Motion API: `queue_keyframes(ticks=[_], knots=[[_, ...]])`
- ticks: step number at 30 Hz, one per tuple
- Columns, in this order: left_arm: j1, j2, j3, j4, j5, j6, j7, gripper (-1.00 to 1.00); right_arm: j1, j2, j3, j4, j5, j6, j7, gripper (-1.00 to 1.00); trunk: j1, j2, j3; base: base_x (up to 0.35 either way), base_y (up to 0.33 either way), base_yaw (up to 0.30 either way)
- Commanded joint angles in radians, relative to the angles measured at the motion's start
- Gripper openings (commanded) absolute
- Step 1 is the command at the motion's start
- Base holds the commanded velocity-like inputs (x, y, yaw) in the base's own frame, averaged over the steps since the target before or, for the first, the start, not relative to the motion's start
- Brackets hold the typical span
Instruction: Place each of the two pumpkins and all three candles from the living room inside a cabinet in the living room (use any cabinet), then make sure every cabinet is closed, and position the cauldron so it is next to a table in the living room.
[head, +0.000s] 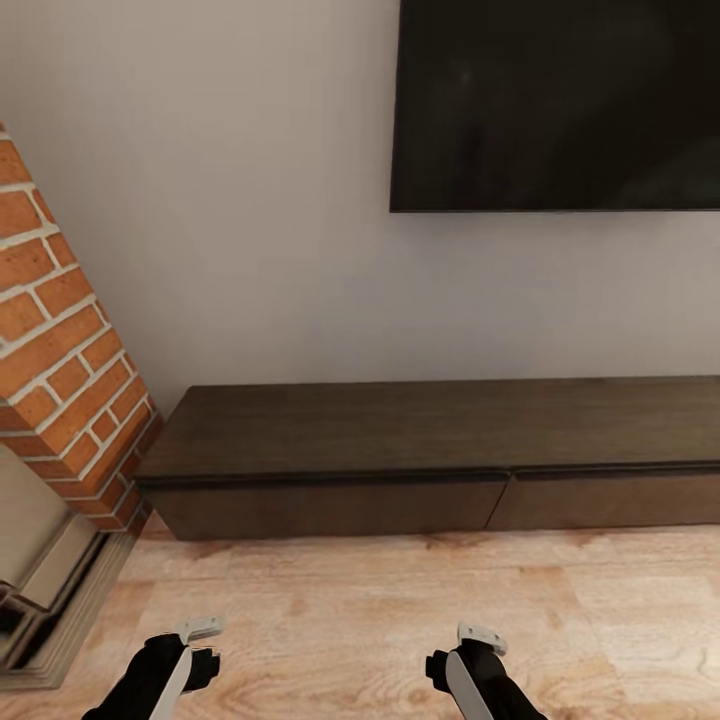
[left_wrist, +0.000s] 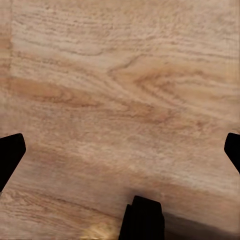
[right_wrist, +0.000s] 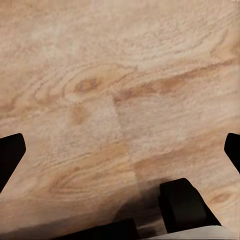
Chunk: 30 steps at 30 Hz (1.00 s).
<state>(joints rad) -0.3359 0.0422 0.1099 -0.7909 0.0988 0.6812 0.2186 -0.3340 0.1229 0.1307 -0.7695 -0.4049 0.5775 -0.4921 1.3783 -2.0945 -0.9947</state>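
At nine o'clock in the head view stands one brick fireplace (head: 62, 380), its pale hearth at the lower left. One cabinet (head: 430, 460), long, low and dark brown, runs from the brick out past the three o'clock edge; it shows two flat fronts, both shut, with the seam between them just right of centre. One black screen (head: 556, 104) hangs on the pale wall (head: 230, 220) at one o'clock. The light wood floor (head: 380, 610) spreads below the cabinet.

Two arms come up from six o'clock: the left gripper (head: 200, 650) at seven o'clock, the right gripper (head: 462, 655) at five o'clock, both over bare floor and well apart from the cabinet.

The left wrist view adds what the head view cannot: the left gripper's two dark fingertips (left_wrist: 10, 155) sit far apart at opposite edges, spread wide with nothing but floor planks (left_wrist: 120, 100) between. The right wrist view shows the same for the right gripper, fingertips (right_wrist: 10, 152) splayed over floor (right_wrist: 120, 90), holding nothing.
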Motion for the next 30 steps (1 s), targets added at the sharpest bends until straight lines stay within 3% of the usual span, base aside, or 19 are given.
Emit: queue_keyframes(ticks=[1,5,9,10,15,22,30], knots=[[0.000,0.002,0.001,0.017,0.011,0.001,0.007,1.00,0.000,-0.001,0.003,0.003,-0.010,-0.003,-0.010,1.00,-0.004,0.007,0.002,0.000,0.000,0.000],[0.000,0.006,0.002,0.103,0.010,-0.031,0.007,1.00,-0.001,-0.002,0.000,0.082,-0.009,-0.057,-0.010,1.00,-0.019,0.035,0.015,0.000,0.000,0.000],[0.000,0.010,0.002,0.206,0.007,-0.155,0.008,1.00,-0.001,-0.003,0.000,0.141,-0.008,-0.078,-0.009,1.00,-0.035,0.063,0.027,0.000,0.000,0.000],[0.000,0.019,0.003,0.292,0.005,-0.232,0.008,1.00,-0.001,-0.003,0.000,0.154,-0.007,-0.085,-0.010,1.00,-0.039,0.070,0.031,0.000,0.000,0.000],[0.000,0.031,0.003,0.382,0.004,-0.314,0.008,1.00,-0.001,-0.002,0.001,0.158,-0.008,-0.140,-0.010,1.00,-0.058,0.105,0.046,0.000,0.000,0.000],[0.000,0.036,0.002,0.443,0.005,-0.377,0.009,1.00,-0.002,-0.003,0.000,0.157,-0.007,-0.155,-0.013,1.00,-0.085,0.154,0.068,0.000,0.000,0.000],[0.000,0.033,-0.001,0.463,0.006,-0.391,0.008,1.00,-0.002,-0.002,-0.002,0.155,-0.008,-0.157,-0.014,1.00,-0.115,0.210,0.093,0.000,0.000,0.000]])
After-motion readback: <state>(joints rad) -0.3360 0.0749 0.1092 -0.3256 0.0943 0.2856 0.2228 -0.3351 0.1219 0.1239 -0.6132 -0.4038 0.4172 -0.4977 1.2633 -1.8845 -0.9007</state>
